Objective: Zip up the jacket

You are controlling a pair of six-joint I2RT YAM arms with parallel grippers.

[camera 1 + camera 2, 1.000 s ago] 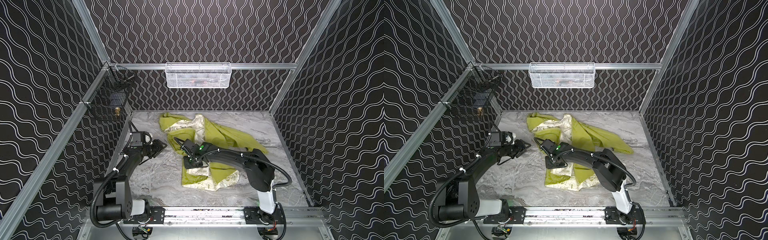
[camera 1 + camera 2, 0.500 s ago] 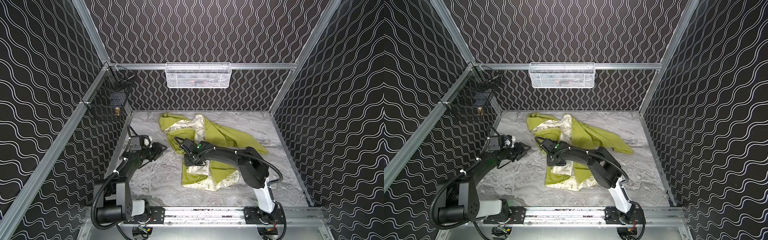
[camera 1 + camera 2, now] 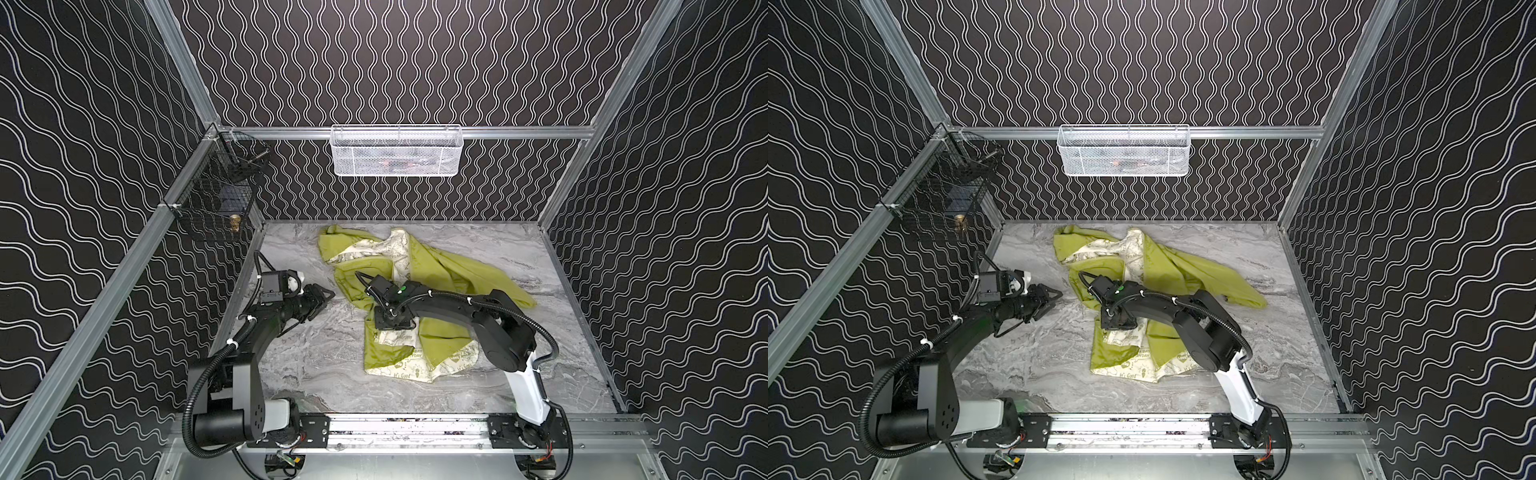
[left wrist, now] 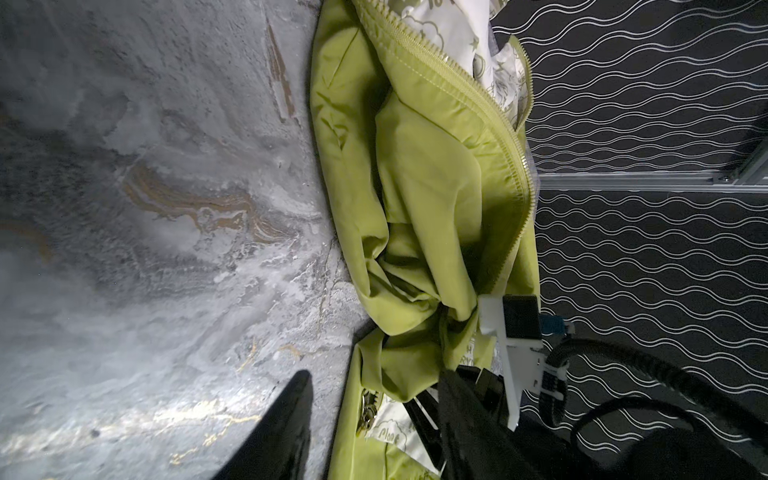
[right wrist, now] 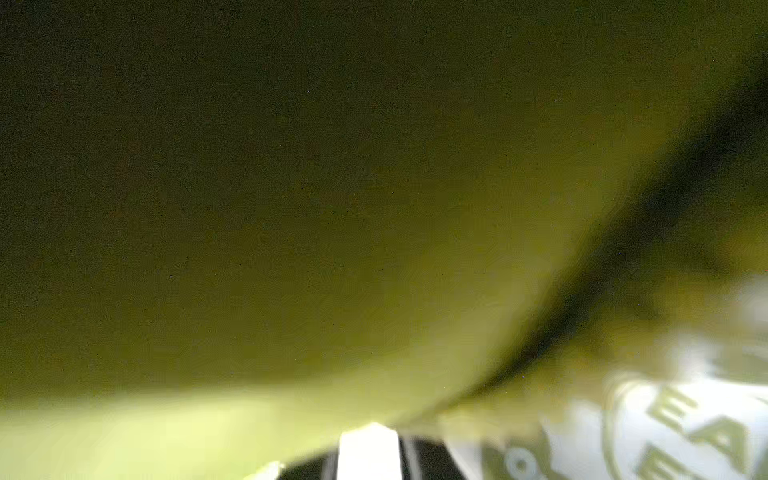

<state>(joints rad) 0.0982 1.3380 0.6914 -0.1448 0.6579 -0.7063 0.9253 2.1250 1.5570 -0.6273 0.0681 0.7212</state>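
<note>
Being limp and light, the jacket [image 3: 457, 270] wanted your grip at its zipper tape [image 4: 449, 62]; left pincer [image 3: 326, 297] gaped, right pincer [image 3: 392, 326] hid its jaws in fabric.

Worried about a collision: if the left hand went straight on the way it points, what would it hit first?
The left hand would likely meet the bunched green edge of the jacket first, near the right hand; only bare table lies between. Height is unclear, so it might graze the table instead.

Lime-green jacket [image 3: 461, 270], cream lining [image 3: 397, 249] with what looks like olive lettering, on grey marbled table [image 3: 316, 365].
</note>
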